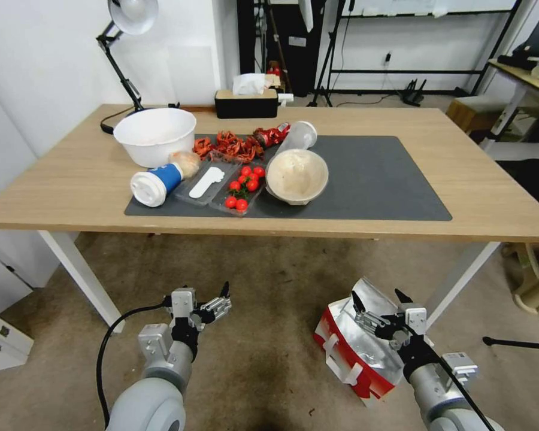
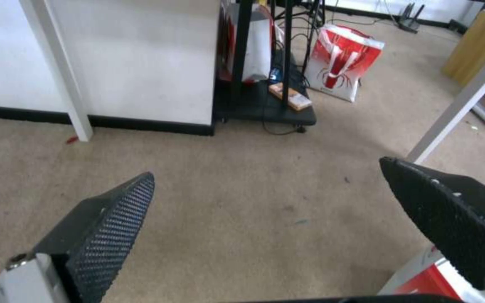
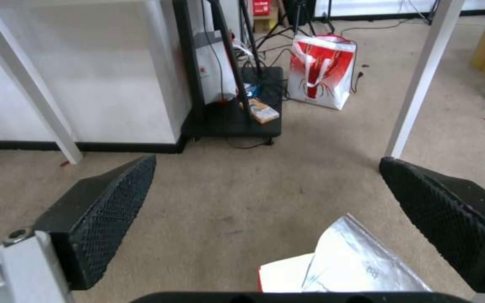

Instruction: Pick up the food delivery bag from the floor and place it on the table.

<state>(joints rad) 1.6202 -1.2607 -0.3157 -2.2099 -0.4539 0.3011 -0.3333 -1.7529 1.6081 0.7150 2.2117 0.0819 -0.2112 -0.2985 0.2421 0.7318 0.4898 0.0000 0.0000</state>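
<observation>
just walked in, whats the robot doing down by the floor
It is going for the delivery bag, which lies tipped on the carpet in front of the table, foil lining showing. The right tool hangs open just above the bag's open top, not touching it. The left tool is open too, low over bare carpet, holding nothing. On the table's grey mat are bowls, a cup and tomatoes.

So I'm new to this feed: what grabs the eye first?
The red-and-white food delivery bag with silver lining lies on the floor, under the open right gripper. On the table, bright cherry tomatoes stand out beside a white bowl. The left gripper hovers open.
</observation>
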